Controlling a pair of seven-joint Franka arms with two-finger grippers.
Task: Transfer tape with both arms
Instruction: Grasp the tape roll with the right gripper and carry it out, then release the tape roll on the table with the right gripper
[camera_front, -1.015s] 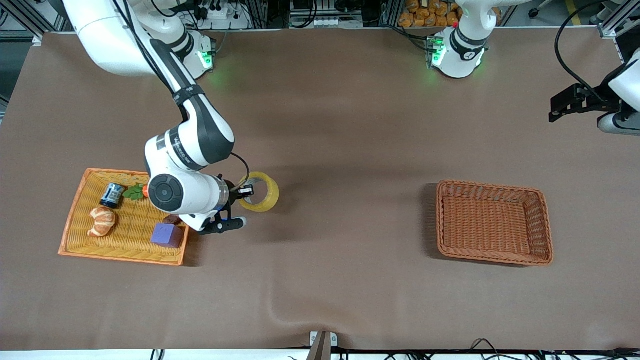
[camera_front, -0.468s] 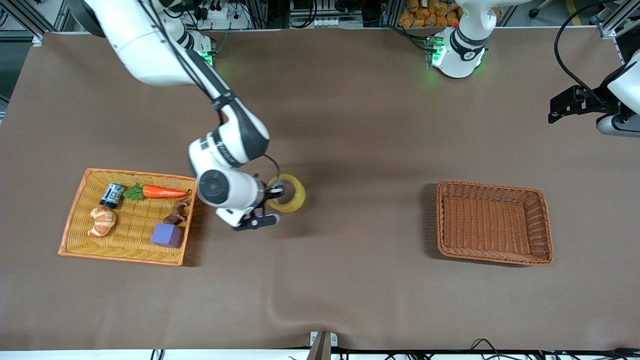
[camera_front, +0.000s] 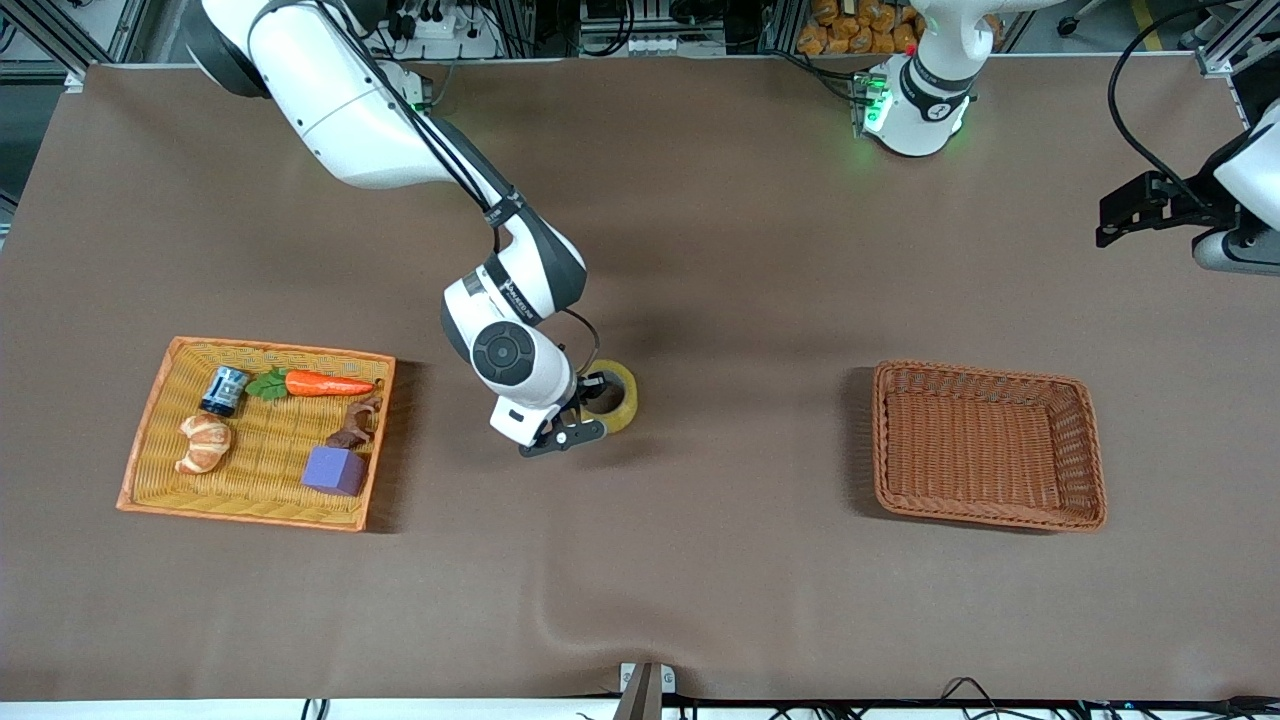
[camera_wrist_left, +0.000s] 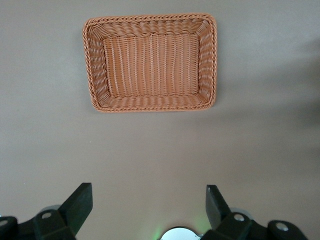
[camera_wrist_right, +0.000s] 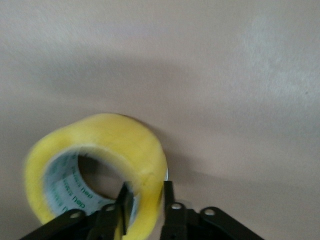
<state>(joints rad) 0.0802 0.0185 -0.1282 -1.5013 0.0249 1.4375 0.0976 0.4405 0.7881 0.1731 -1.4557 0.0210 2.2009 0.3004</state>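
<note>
The tape (camera_front: 620, 395) is a yellowish ring in my right gripper (camera_front: 594, 392) over the bare table, between the orange tray and the brown basket. In the right wrist view the tape (camera_wrist_right: 100, 160) shows its grey printed core, and the right gripper (camera_wrist_right: 145, 202) is opening around its wall, one finger inside the ring and one outside. My left gripper (camera_front: 1115, 215) waits at the left arm's end of the table; in the left wrist view it (camera_wrist_left: 147, 202) is open and empty, high above the table.
An orange tray (camera_front: 150, 440) at the right arm's end holds a purple cube (camera_front: 334, 470), a carrot (camera_front: 325, 383), a croissant (camera_front: 203, 442) and a small can (camera_front: 224, 390). An empty brown wicker basket (camera_front: 990, 445) sits toward the left arm's end, also in the left wrist view (camera_wrist_left: 150, 62).
My right arm has carried the tape away from the orange tray toward the table's middle, uncovering the carrot. The left arm has not moved.
</note>
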